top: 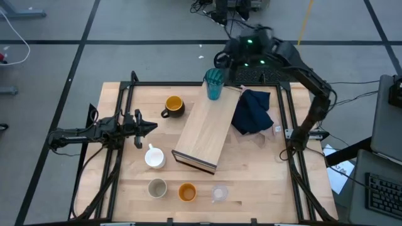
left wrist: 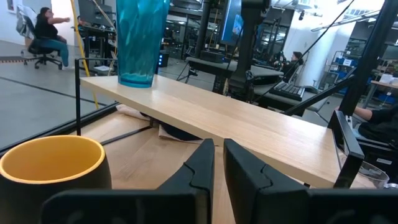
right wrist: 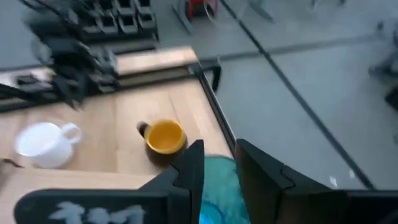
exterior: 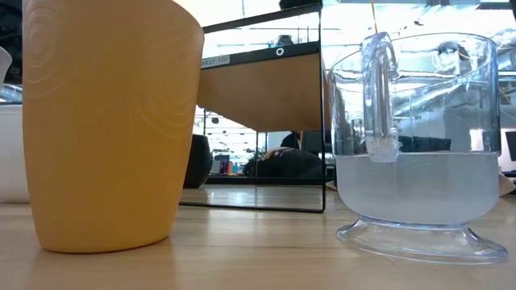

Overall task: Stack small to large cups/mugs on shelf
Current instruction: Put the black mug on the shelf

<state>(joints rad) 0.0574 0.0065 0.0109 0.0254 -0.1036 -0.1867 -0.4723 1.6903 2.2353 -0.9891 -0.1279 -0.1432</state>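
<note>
We see the teal tumbler (top: pixel 213 83) standing on the far end of the shelf (top: pixel 204 135), with the right gripper (right wrist: pixel 217 163) just above it, fingers apart and holding nothing. The left gripper (left wrist: pixel 218 163) waits near the table's left edge, fingers nearly closed and empty. We think the dark mug (top: pixel 173 105) beside the shelf could go up next.

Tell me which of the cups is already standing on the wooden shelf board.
The teal ribbed tumbler, upright at the shelf's far end. The dark mug, white mug, beige cup, orange cup and clear glass all stand on the table.
</note>
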